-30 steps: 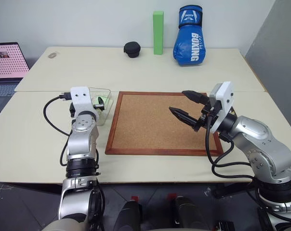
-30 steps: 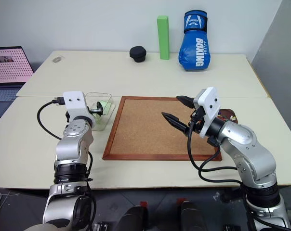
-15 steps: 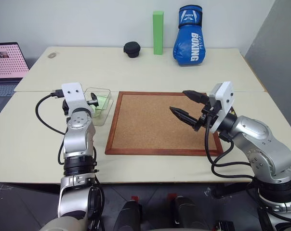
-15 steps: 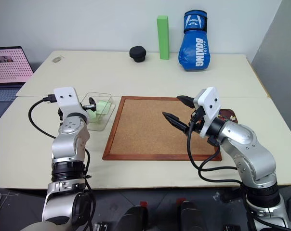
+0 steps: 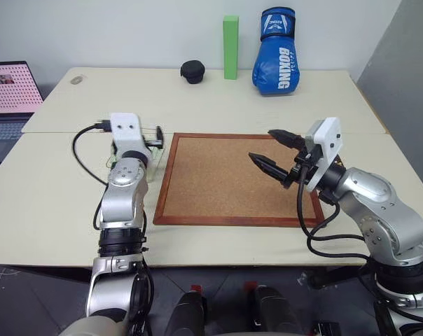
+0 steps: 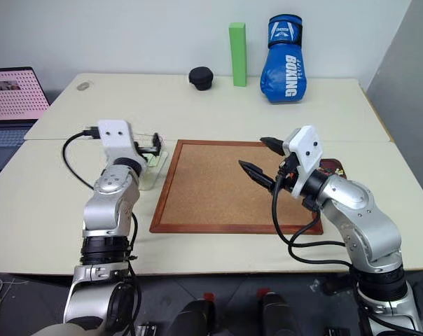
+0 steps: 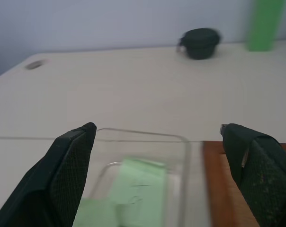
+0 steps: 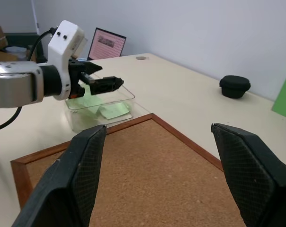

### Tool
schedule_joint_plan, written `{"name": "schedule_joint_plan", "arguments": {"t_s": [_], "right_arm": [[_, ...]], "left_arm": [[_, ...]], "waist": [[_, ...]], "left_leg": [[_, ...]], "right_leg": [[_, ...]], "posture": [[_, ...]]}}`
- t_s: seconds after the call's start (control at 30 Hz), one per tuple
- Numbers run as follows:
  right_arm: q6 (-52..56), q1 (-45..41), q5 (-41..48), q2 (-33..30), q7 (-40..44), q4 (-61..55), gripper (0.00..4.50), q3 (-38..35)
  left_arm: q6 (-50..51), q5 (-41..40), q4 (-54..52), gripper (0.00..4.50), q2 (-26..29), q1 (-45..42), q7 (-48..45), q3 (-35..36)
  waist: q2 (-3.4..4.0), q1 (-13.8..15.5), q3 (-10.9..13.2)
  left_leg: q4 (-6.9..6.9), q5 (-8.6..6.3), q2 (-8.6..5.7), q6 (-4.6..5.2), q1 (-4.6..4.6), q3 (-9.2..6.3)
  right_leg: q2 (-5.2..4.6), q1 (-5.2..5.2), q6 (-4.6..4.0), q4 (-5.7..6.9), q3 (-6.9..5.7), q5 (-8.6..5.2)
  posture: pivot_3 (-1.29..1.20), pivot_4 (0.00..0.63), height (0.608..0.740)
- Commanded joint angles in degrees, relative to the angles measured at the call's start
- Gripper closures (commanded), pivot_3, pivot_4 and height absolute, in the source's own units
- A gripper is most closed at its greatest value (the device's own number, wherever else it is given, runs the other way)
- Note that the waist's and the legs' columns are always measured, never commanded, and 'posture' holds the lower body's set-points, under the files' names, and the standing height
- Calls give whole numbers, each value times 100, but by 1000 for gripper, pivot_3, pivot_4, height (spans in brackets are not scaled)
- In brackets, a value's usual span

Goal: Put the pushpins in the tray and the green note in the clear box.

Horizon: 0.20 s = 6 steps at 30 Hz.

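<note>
From my head cameras, my left tool [image 5: 155, 142] hangs over the clear box [image 5: 153, 170] at the left edge of the corkboard [image 5: 232, 178], its fingers spread wide and empty. My right tool [image 5: 274, 150] hovers above the right half of the corkboard, also spread wide with nothing in it. The corkboard looks bare, with no pin that I can make out on it. The tray [image 6: 332, 169] peeks out dark behind my right forearm, and I cannot tell what it holds.

Through my left wrist, I look down between two wide-set black fingers [image 7: 62, 165] into the clear box, and the green note [image 7: 140, 182] lies flat on its floor.

Through my right wrist, the box sits across the corkboard with green paper inside and my left tool poised just above its rim.

I judge the note step finished and the pushpins likely in the tray — so the task seems close to done. My next move calls for lifting the left tool clear without nudging the light box.

The table [image 5: 57, 182] is pale cream, two tops butted together. At the far edge stand a tall green block [image 5: 230, 47], a blue boxing glove [image 5: 274, 51] and a small black case [image 5: 192, 71] — a laptop [image 5: 8, 94] sits off to the left, before a plain white wall.
</note>
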Motion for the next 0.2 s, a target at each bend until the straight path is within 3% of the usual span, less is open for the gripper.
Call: {"name": "schedule_joint_plan", "arguments": {"t_s": [0.03,0.2], "right_arm": [[-17,87,-949,298,-1358,269,766,-302],[56,469,-1301,1016,-2068,309,766,-102]], "left_arm": [[-141,-299,-805,51,-270,447,-633,-549],[-298,-141,-885,51,-666,1047,-245,-572]], "waist": [[0,2,0],[-1,-32,-1]], "left_leg": [[0,0,-1,-1,0,2],[-4,1,9,-1,3,4]], "right_leg": [[-2,0,0,0,1,0],[10,-8,-1,7,7,-2]], "posture": [[0,150,740],[0,150,740]]}}
